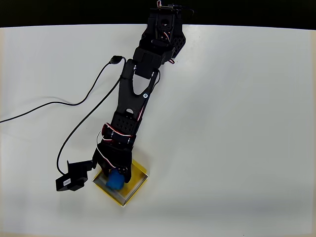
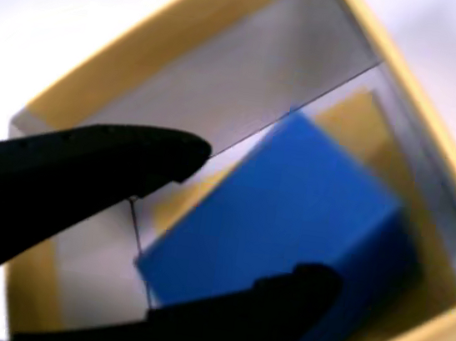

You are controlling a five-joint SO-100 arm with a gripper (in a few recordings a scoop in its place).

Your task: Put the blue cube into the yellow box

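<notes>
end effector directly over the yellow box, fingers spread either side of the blue cube, which sits inside the box; contact unclear, probably released

Black arm stretched long across the bench, pincer low at the far end.

Anchored at the top edge in the overhead view, then reaching down and to the left in a nearly straight line, upper links and forearm in one slant. Wrist turned downward, pincer pointing at the surface below. Seen from the wrist view, two black fingers spread apart: one long and tapering in from the left, the other a shorter rounded tip rising from the bottom edge. Clear gap between them, tips not meeting. Whether either finger touches anything: cannot tell.
</notes>
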